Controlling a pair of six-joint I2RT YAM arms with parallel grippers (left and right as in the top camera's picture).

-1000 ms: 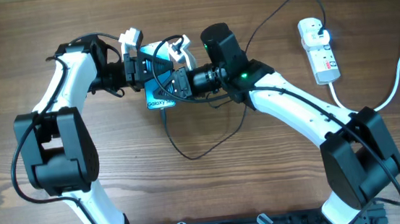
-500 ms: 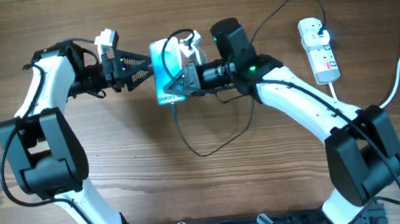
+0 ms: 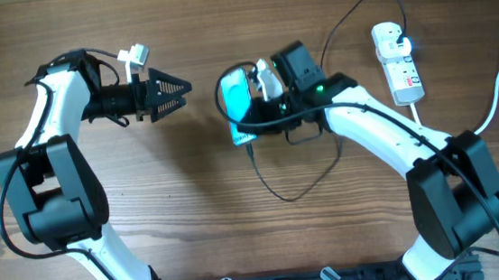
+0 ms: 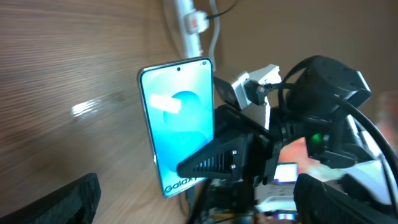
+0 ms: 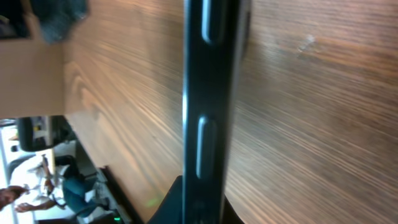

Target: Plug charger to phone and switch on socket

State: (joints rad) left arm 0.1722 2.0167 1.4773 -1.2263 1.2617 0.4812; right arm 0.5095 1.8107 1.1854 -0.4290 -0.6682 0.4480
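Note:
The phone [image 3: 238, 103], teal-blue with "Galaxy" text at its near end, stands on its long edge in my right gripper [image 3: 260, 103], which is shut on it. The right wrist view shows only its dark side edge [image 5: 208, 93] between the fingers [image 5: 202, 208]. The left wrist view shows its screen [image 4: 180, 124]. The charger's thin black cable [image 3: 299, 193] leads off from the phone's Galaxy end, loops over the table and runs to the white adapter [image 3: 387, 34] on the socket [image 3: 404, 76]. My left gripper [image 3: 182, 90] is open and empty, left of the phone.
The socket's thick white cord [image 3: 498, 82] runs along the right edge to the far corner. The socket's end with a red marking shows at the top of the left wrist view [image 4: 189, 22]. Bare wooden table lies between the two arms.
My left gripper has let go of the phone and drawn back to the left. My right gripper has carried the phone to the right, with the cable trailing after it.

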